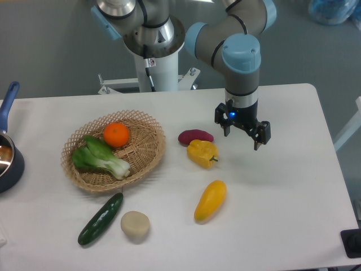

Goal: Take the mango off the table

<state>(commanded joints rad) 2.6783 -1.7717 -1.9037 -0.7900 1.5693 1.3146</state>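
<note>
The mango (210, 200) is a smooth yellow-orange oval lying on the white table (282, 192), in front of the middle. My gripper (243, 138) hangs above the table, behind and to the right of the mango and well apart from it. Its two fingers are spread and hold nothing. The lumpy yellow bell pepper (202, 153) lies between the gripper and the mango, to the gripper's left.
A purple sweet potato (195, 136) lies behind the pepper. A wicker basket (149, 152) at the left holds an orange (116, 134) and bok choy (100, 156). A cucumber (101, 219) and a pale round potato (135, 224) lie in front. A blue pot (8, 164) sits at the left edge.
</note>
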